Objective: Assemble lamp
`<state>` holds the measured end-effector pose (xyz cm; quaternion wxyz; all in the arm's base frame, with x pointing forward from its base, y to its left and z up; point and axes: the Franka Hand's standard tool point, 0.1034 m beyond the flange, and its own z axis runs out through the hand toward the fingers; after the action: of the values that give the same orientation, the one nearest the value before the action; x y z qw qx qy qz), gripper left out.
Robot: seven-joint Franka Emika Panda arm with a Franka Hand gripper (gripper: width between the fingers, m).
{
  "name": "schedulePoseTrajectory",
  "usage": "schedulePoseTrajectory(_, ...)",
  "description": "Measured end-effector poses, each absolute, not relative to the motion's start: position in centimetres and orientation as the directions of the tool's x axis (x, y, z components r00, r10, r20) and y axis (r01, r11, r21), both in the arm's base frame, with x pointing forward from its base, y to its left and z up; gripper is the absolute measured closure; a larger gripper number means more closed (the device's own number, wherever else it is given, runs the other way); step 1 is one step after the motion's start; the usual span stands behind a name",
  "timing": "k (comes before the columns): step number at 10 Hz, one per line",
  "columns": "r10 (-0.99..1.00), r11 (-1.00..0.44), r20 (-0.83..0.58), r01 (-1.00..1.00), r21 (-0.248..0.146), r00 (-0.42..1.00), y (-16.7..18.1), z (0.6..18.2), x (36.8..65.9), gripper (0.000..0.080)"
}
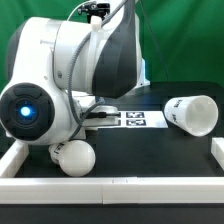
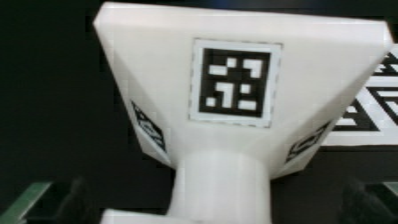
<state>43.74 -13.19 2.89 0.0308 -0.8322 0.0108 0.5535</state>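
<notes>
While the gripper hangs over the narrow neck of the base, its jaws stand apart. Two dark fingers show at either side, clear of the white plastic and holding nothing.

**Base:** it appears to rest on the black table, just beside the marker board, with one square tag facing the wrist camera. In the exterior view the arm hides it.

**Long axis:** it runs from the broad blocky end to the neck. The neck points toward the gripper and the broad end away from it.

**Handling, as judged:** the base looks like hard moulded plastic, stiff, probably light, and smooth enough to slip. The sloping flanks would likely squeeze out of a pinch, so the straight-sided neck is the better hold.

**Bulb:** round and free to roll, it sits on the table at the exterior view's left, near the front rail.

**Shade:** it lies on its side at the exterior view's right, well apart from the bulb, with its axis roughly level and its wider end toward the exterior view's right.
</notes>
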Motion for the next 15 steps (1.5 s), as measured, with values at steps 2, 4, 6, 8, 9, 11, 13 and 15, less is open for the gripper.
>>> schedulePoseTrajectory(2, 0.044, -0.997, -0.909, -0.035, -0.065, 0.415, -13.4, 2.5, 43.8, 0.0101)
schedulePoseTrajectory(4, 0.068, -0.996, -0.901, -0.022, -0.085, 0.428, -13.3, 2.3, 43.8, 0.0101)
schedulePoseTrajectory(6, 0.075, -0.996, -0.901, -0.018, -0.092, 0.428, -13.3, 2.3, 43.8, 0.0131)
schedulePoseTrajectory(8, 0.077, -0.996, -0.901, -0.016, -0.093, 0.427, -13.2, 2.3, 43.8, 0.0276)
schedulePoseTrajectory(9, 0.078, -0.996, -0.901, -0.015, -0.093, 0.427, -13.2, 2.3, 43.8, 0.0275)
schedulePoseTrajectory(11, 0.078, -0.996, -0.898, -0.014, -0.093, 0.433, -13.2, 2.3, 43.9, 0.0275)
schedulePoseTrajectory(13, 0.084, -0.995, -0.898, -0.006, -0.097, 0.432, -12.3, 3.9, 44.8, 0.0275)
schedulePoseTrajectory(15, 0.105, -0.994, -0.857, 0.020, -0.110, 0.505, -9.3, 6.8, 47.5, 0.0274)
